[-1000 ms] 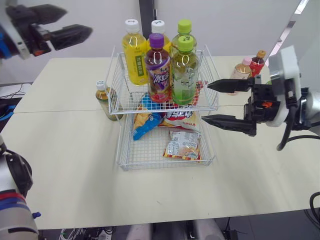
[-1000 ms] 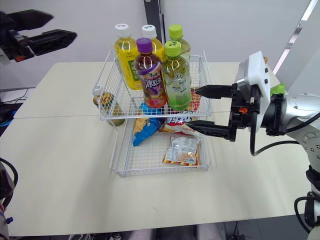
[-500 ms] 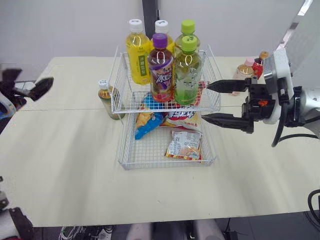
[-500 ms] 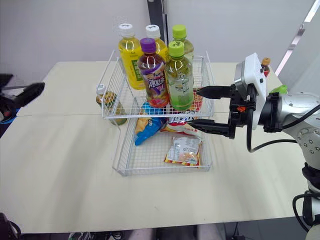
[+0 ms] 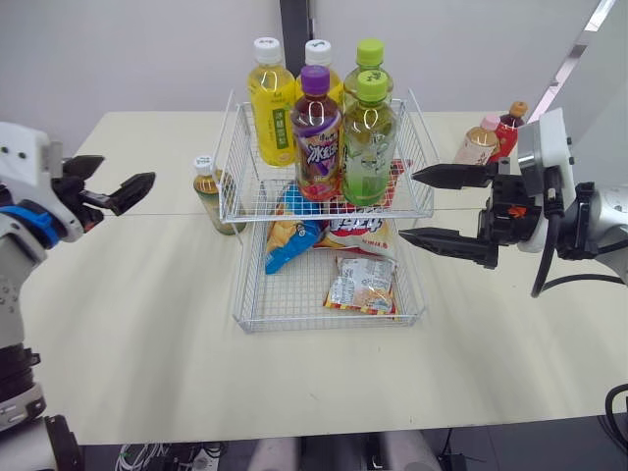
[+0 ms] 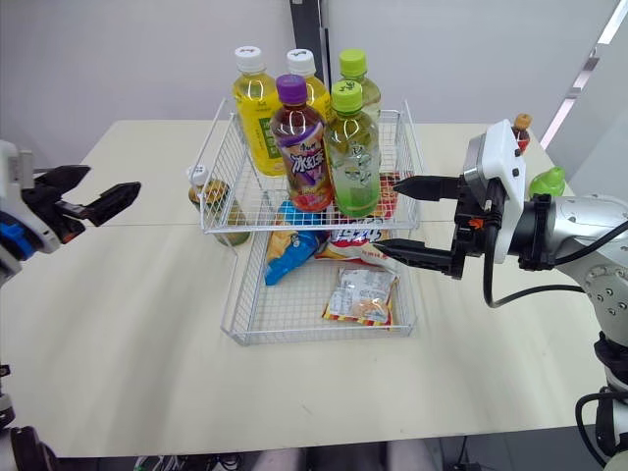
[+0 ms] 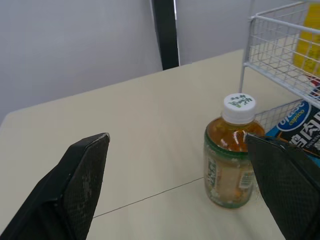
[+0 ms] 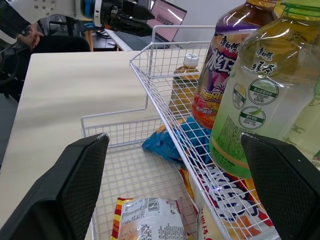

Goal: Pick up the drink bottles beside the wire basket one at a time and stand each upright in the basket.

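Observation:
A two-tier wire basket (image 5: 407, 201) holds several upright drink bottles on its upper tier, among them a purple one (image 5: 314, 128) and a green one (image 5: 367, 137). Just left of the basket, a small amber tea bottle (image 5: 206, 191) with a white cap stands on the table. My left gripper (image 5: 126, 170) hovers open to its left, pointing at it; the tea bottle (image 7: 232, 150) lies ahead, apart from the fingers. My right gripper (image 5: 410, 205) is open and empty at the basket's right side. A pink-capped bottle (image 5: 478, 142) and a red bottle (image 5: 506, 126) stand behind it.
Snack packets (image 5: 361, 283) and a blue bag (image 5: 285, 240) lie in the basket's lower tier. A green-capped bottle (image 6: 547, 182) stands at the table's right edge. The cream table (image 5: 147, 314) has free room in front and to the left.
My left arm has come down from high at the upper left to a hover above the table, left of the tea bottle. The right gripper has stayed in place at the basket, still open.

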`<move>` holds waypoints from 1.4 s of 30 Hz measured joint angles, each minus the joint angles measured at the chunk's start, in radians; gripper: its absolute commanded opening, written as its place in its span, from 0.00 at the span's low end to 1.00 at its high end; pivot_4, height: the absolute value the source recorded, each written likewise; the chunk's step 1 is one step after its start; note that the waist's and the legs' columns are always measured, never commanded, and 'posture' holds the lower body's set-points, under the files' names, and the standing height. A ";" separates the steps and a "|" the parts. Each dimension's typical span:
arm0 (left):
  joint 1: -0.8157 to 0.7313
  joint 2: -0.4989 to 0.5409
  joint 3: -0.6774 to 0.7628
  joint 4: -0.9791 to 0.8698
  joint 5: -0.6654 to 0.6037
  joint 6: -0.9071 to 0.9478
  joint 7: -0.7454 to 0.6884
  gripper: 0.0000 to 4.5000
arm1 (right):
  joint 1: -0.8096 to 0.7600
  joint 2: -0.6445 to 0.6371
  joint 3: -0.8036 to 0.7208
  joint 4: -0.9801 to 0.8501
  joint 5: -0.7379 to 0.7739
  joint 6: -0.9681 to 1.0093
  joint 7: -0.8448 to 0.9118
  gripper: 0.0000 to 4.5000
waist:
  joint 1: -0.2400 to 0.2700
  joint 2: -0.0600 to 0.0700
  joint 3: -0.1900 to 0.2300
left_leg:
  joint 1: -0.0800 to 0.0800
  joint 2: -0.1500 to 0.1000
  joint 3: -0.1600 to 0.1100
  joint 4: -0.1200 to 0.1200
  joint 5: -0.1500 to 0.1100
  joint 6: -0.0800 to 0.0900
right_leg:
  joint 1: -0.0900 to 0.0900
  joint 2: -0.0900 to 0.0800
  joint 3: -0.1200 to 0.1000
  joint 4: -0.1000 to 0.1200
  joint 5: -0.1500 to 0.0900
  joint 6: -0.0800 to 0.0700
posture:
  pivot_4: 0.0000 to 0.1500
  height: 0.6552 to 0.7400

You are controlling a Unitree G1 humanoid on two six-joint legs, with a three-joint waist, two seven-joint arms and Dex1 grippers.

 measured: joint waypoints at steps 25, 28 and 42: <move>-0.357 -0.204 -0.278 0.354 0.148 -0.085 0.154 1.00 | 0.020 -0.013 -0.003 -0.006 0.021 0.002 0.004 1.00 | -0.004 0.000 0.000 | 0.000 -0.001 0.000 0.000 0.000 0.000 | 0.000 0.000 0.000 0.000 0.000 0.000 | 1.00 1.00; -0.357 -0.219 -0.294 0.363 0.148 -0.084 0.140 1.00 | 0.004 -0.011 0.002 0.005 0.020 0.002 0.004 1.00 | -0.003 0.000 0.000 | 0.000 -0.001 0.000 0.000 0.000 0.000 | 0.000 0.000 0.000 0.000 0.000 0.000 | 1.00 1.00; -0.340 -0.217 -0.290 0.358 0.158 -0.082 0.118 0.30 | -0.047 -0.008 0.014 0.036 0.019 0.005 0.012 1.00 | -0.003 0.000 0.000 | 0.000 -0.001 -0.001 0.000 0.000 0.000 | 0.000 0.000 0.000 0.000 0.000 0.000 | 1.00 1.00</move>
